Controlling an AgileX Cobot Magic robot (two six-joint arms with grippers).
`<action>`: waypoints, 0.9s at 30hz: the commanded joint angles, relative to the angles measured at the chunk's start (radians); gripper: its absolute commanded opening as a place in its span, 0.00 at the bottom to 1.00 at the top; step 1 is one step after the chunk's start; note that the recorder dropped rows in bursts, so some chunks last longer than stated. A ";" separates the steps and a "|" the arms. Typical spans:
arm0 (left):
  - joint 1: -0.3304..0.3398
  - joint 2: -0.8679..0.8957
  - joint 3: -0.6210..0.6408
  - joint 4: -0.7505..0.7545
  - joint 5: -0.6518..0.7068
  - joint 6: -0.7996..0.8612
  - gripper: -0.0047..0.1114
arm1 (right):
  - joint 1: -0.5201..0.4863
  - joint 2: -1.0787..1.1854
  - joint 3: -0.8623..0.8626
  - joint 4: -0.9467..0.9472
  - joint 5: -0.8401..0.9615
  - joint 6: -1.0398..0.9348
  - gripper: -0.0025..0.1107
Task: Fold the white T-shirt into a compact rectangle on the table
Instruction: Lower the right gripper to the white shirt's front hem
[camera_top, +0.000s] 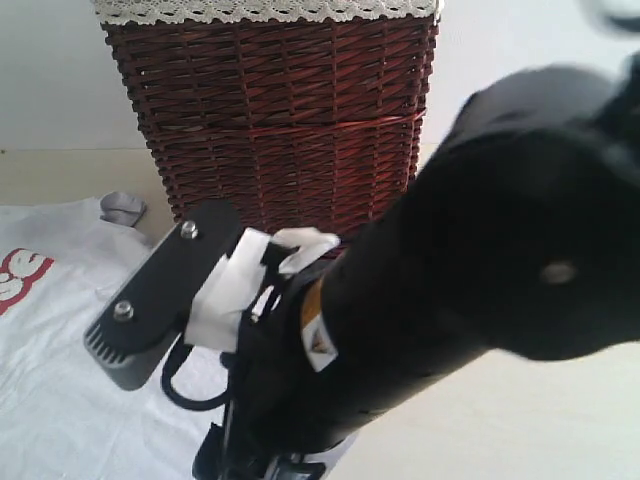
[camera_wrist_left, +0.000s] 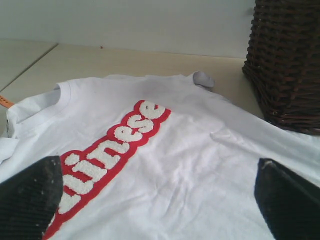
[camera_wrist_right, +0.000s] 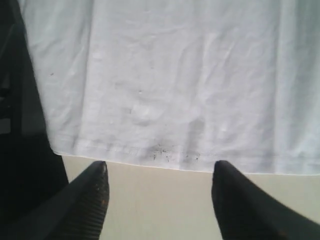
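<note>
Two right fingers gape wide, white T-shirt hem just beyond; left fingers wide above it.

A plain pale wall stands behind a dark reddish-brown wicker basket with white lace trim.

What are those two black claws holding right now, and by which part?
Nothing. The left gripper hangs open above the white T-shirt; the right gripper is open at its hem, empty.

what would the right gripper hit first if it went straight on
Likely the hem of the white T-shirt, ahead of the open right gripper; it may touch the table first, depth unclear.
</note>
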 joint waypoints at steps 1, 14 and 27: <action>-0.006 -0.005 -0.001 -0.005 -0.005 0.004 0.94 | -0.003 0.136 -0.016 -0.002 -0.079 -0.007 0.36; -0.006 -0.005 -0.001 -0.005 -0.005 0.004 0.94 | -0.026 0.429 -0.038 -0.281 -0.151 0.177 0.02; -0.006 -0.005 -0.001 -0.005 -0.005 0.004 0.94 | -0.046 0.459 -0.036 -0.393 0.053 0.177 0.02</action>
